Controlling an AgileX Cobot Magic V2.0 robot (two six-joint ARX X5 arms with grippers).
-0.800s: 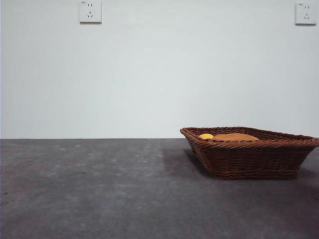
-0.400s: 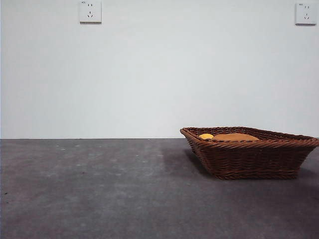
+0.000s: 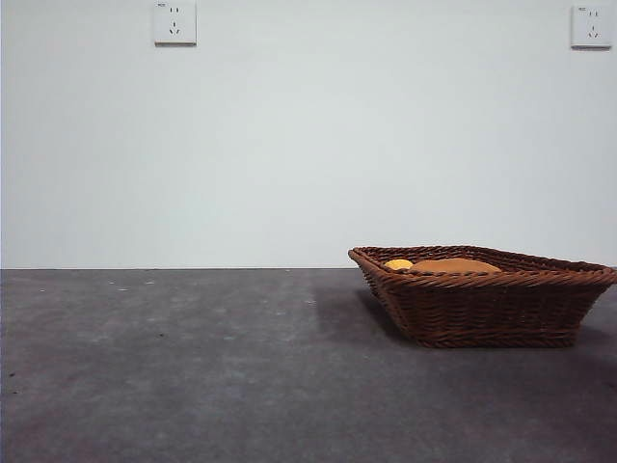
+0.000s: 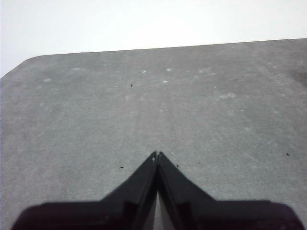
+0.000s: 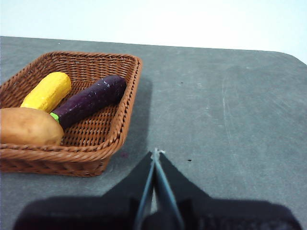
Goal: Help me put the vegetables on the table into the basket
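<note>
A plain white painted wall (image 3: pixel 308 145) fills the background behind the scene, smooth and evenly lit, meeting the dark surface below along a straight level line. Two white rectangular plastic wall sockets are mounted high on it, well apart — one white socket plate at the upper left (image 3: pixel 174 22), with dark slots showing on its face, and a second white socket plate at the upper right corner (image 3: pixel 591 26), of the same kind. In both wrist views the same pale wall shows only as a bright, featureless band — no detail can be made out there.
</note>
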